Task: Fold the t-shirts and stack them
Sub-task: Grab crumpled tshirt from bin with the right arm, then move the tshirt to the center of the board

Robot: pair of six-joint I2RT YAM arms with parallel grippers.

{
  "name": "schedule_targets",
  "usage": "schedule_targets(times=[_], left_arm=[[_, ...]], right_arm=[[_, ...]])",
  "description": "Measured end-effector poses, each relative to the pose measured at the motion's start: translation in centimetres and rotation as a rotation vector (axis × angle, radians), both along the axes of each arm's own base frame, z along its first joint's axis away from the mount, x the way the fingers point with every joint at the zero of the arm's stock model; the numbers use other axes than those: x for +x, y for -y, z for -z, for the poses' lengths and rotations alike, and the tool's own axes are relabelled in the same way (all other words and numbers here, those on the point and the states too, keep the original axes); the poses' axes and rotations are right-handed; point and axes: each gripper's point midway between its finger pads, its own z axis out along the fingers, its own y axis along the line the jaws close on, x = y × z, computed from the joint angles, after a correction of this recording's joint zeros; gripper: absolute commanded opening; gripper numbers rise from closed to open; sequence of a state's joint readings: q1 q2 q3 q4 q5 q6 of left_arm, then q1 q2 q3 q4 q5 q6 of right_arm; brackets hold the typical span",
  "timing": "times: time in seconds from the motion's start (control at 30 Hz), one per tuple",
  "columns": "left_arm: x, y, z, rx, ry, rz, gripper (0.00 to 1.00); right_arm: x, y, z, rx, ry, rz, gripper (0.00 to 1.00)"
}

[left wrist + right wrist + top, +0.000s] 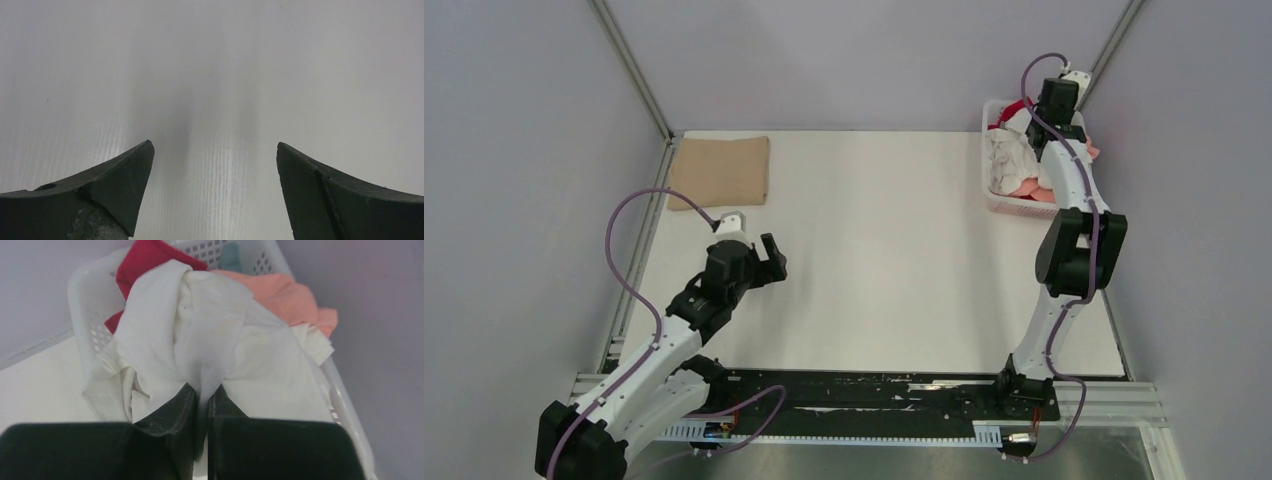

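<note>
right gripper (202,390): nearest the wrist cam. Jaws pinched almost together on a fold of the white shirt (210,325), with cloth showing in the slit between them. Grip looks real but thin.
table (874,250): white top; the middle is bare where folding would happen.
basket (80,295): white lattice, far right corner of the table, heaped with shirts above the rim.
white shirt: crumpled on top of the heap, still in the basket and inside the near rim. Not lifted yet.
tan shirt (721,170): lies flat as a neat rectangle at the far left corner, well apart from the basket. Reads as folded, so it's the start of the stack.
pink shirt (280,295): bunched under and behind the white one, on the wall side of the basket.
red shirt (145,257): at the far end of the basket, mostly buried.
grey-blue shirt (231,255): only a scrap shows at the far rim.
left gripper (215,145): jaws wide apart, nothing between them, hanging over bare table on the near left.
done: one shirt folded and placed, by the look of it.
left: white one to pull out, spread, fold and stack, then at least three more in the basket. Early in the job.
risk: the pinch may drag the pink shirt out along with the white.
</note>
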State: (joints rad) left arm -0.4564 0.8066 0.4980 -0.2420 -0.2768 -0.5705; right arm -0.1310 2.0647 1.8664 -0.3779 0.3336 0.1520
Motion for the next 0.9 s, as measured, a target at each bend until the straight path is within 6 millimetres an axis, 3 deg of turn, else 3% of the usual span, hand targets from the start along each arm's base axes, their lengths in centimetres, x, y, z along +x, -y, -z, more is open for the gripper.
schedule_targets(times=[0.07, 0.23, 0.4, 0.53, 0.67, 0.8, 0.9], left_arm=[[-0.1, 0.1, -0.2, -0.009, 0.007, 0.006, 1.0], [-0.2, 0.2, -1.6, -0.038, 0.049, 0.013, 1.0], [-0.5, 0.4, -2.9, -0.069, 0.094, 0.022, 1.0], [-0.7, 0.6, -3.7, -0.094, 0.116, 0.035, 1.0], [-1.2, 0.7, -4.8, -0.132, 0.147, 0.04, 1.0], [-1.7, 0.7, -5.7, -0.169, 0.173, 0.039, 1.0], [-2.2, 0.6, -6.2, -0.189, 0.183, 0.04, 1.0]], right_arm=[[-0.7, 0.2, -3.2, -0.025, 0.045, 0.006, 0.0], [-2.8, -0.1, -14.1, -0.076, 0.237, -0.015, 0.0], [-6.1, -3.1, -23.3, -0.065, 0.425, -0.142, 0.0], [-9.0, -8.5, -28.6, -0.033, 0.54, -0.335, 0.0], [-12.4, -17.0, -32.3, 0.006, 0.627, -0.564, 0.0], [-16.3, -25.0, -33.6, 0.061, 0.665, -0.762, 0.0], [-18.9, -29.2, -33.5, 0.104, 0.666, -0.875, 0.0]])
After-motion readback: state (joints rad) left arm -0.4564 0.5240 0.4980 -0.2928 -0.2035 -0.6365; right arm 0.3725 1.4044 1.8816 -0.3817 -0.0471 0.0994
